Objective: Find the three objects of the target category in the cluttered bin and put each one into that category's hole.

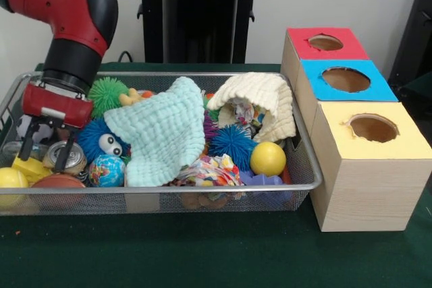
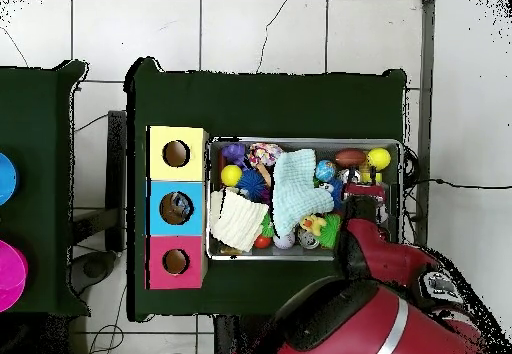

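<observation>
Tabletop [image 1: 202, 254], green: wire bin [image 1: 297, 146] of jumbled toys. Hand [image 1: 47, 150], open, at nine o'clock one finger in front of soda can [image 1: 65, 156], likely searching. Target category unclear. Holed boxes [image 1: 368, 166] at three o'clock.

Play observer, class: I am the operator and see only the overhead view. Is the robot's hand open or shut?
Observer: Open. The hand hangs low inside the wire mesh bin.
Operator: What sits by its fingers?
Observer: A silver metal can lies just behind one finger.
Operator: Does the blue fuzzy ball have a face?
Observer: Yes, the blue fuzzy ball shows two googly eyes towards the front camera.
</observation>
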### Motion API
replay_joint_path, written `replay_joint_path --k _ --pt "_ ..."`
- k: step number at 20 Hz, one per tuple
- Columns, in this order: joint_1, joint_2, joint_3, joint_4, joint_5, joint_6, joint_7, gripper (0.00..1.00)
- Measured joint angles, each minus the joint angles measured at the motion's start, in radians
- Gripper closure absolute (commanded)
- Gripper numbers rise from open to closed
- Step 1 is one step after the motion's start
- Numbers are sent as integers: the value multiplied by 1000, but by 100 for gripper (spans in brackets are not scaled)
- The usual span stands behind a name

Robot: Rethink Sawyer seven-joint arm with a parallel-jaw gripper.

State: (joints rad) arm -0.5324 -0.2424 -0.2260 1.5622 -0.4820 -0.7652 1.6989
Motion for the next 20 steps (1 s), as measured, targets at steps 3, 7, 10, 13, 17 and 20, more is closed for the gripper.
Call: replay_joint_path --k 3,7,10,13,17,20 --pt "30 -42 -8 34 20 12 0 0" --pt "85 -119 -25 83 48 11 0 0" --pt "125 -186 -40 114 61 11 0 0" --pt "159 -268 -48 138 66 11 0 0" --pt "174 -348 -48 157 105 24 0 0" --pt "170 -367 -49 161 169 70 0 0"
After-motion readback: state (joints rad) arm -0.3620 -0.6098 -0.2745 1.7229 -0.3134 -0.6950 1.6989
